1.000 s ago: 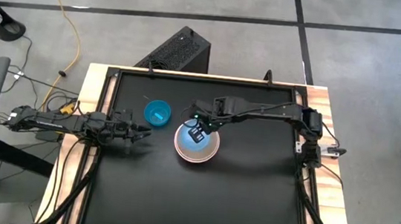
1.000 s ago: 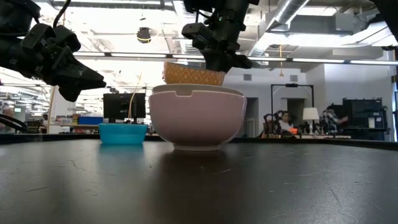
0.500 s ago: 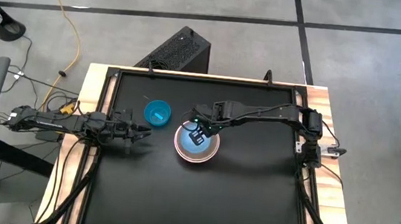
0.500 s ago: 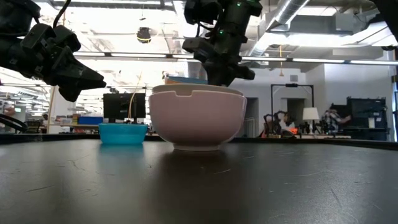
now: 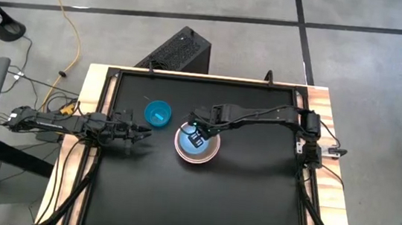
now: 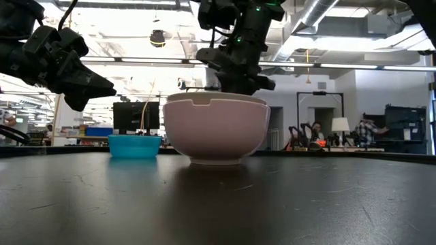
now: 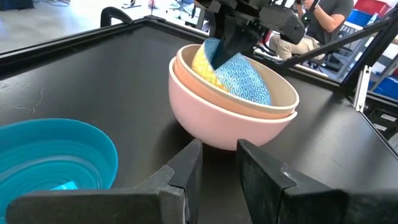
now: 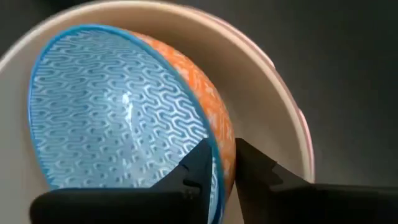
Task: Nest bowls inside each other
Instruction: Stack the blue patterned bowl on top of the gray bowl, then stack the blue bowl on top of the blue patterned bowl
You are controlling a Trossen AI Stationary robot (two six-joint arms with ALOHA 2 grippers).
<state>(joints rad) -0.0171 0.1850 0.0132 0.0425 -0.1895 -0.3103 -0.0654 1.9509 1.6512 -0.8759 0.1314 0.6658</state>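
Note:
A pink bowl stands at the table's middle with a cream-white bowl nested in it. Inside the cream one lies a small light-blue bowl with an orange outside, tilted, its outer wall leaning on the cream bowl's inner wall. My right gripper reaches steeply down into the stack, open a little, one finger on each side of the small bowl's rim. A teal bowl rests on its base to the left, toward the far edge. My left gripper hovers left of the stack, slightly open and empty. My right gripper comes from above, slanting down. It has one finger inside the small bowl and the other outside, astride the raised part of the rim. Orange wall shows in the gap between them. I cannot tell whether either finger touches the bowl.
The black tabletop has free room across its near half and right side. A wooden frame borders it. A black box stands on the floor beyond the far edge. People show in the room behind.
My right gripper has gone down into the stack with the small light-blue bowl. In the low view that bowl stood above the cream bowl's rim a second ago; it has since sunk out of sight behind the rim.

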